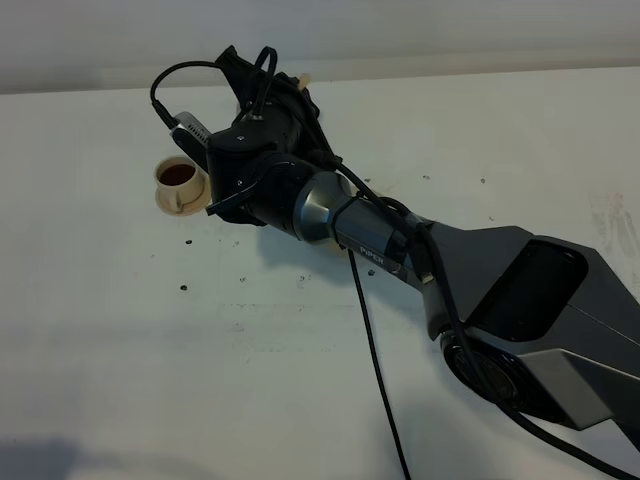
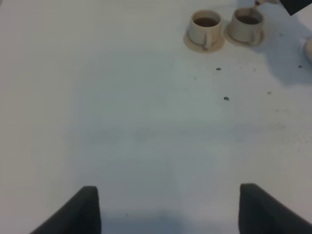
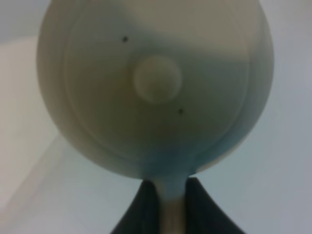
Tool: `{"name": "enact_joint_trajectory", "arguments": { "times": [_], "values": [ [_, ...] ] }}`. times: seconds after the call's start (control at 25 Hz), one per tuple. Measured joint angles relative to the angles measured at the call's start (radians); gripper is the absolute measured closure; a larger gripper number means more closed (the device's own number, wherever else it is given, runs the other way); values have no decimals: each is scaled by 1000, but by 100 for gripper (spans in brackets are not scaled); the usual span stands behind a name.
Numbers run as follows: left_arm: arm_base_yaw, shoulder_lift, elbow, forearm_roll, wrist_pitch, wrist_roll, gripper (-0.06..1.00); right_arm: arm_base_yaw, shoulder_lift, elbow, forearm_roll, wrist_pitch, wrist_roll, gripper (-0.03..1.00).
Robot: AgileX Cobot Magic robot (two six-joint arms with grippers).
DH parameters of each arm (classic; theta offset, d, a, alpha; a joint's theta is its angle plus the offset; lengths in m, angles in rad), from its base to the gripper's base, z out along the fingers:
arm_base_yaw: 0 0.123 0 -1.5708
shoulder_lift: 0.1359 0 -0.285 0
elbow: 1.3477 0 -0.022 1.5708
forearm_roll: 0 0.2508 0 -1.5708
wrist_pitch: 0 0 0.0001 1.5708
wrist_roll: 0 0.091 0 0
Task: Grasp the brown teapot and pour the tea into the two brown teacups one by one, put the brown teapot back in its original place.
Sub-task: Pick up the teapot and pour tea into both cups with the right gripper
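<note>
Right arm reaches across the white worktop (image 1: 120,360) to its far left part, wrist rolled over.

- Right fingers (image 3: 145,210): closed tight on the loop handle of the brown teapot (image 3: 156,83). The handle runs as a pale strip between the two dark fingers.
- Teapot: off the worktop, carried in the right fingers. The right wrist view looks straight at its lid and round knob, and the pot fills most of that view. In the high view the arm's wrist hides nearly all of it; only a small pale bit shows past the fingers.
- Left fingers (image 2: 87,212): wide apart, nothing between them, above bare worktop and well apart from the cups.
- Left teacup (image 1: 180,178): upright on its small saucer (image 1: 165,203), dark tea inside. It sits just beside the right wrist in the high view, not touched.
- Other teacup (image 2: 247,23): upright on its own saucer, just beside the left teacup, saucers nearly meeting. Dark liquid inside too. The arm hides it in the high view. In the left wrist view a small pale tip sits just above its rim at the frame edge, next to a dark corner of the right arm. Whether liquid is running, cannot tell.
- Dark specks (image 2: 225,98) are scattered on the worktop near the cups.
</note>
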Motion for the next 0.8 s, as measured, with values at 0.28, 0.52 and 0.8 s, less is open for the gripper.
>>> {"name": "enact_joint_trajectory", "arguments": {
  "times": [0.28,0.52,0.8],
  "values": [
    [0,0,0,0,0,0,35,0,0,0,68,26,68,85],
    [0,0,0,0,0,0,35,0,0,0,117,79,109,85],
    [0,0,0,0,0,0,35,-1,-21,0,180,82,198,85]
  ]
}}
